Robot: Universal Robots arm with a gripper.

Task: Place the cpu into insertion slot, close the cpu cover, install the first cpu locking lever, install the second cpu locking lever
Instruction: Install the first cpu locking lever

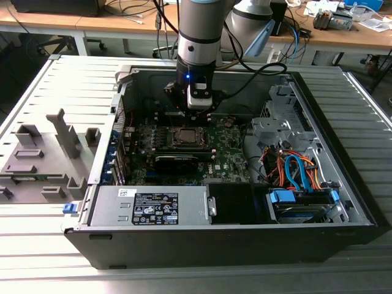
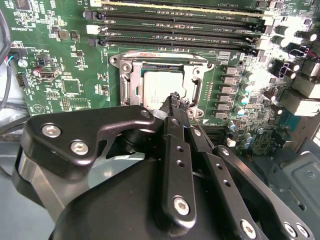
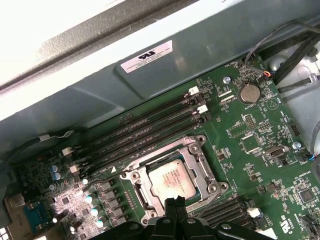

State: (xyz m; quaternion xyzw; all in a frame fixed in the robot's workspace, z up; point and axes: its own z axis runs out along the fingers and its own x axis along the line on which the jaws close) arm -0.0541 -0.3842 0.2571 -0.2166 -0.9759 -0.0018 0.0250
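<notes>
Cpu [image 3: 172,180] work. Saw fingers [image 3: 170,210] pinched together on nothing, gripper [image 2: 175,99] tip low over cpu's edge. Found cpu lying flat in its place on green board [image 3: 260,165], cover [image 3: 204,167] folded down around it. Looked past placing and closing; judged at first lever step. Called for a slow, small, straight push.

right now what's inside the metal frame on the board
The chip sits in the frame, grey top showing. The socket under it is covered, and the hand hides one edge.
</notes>
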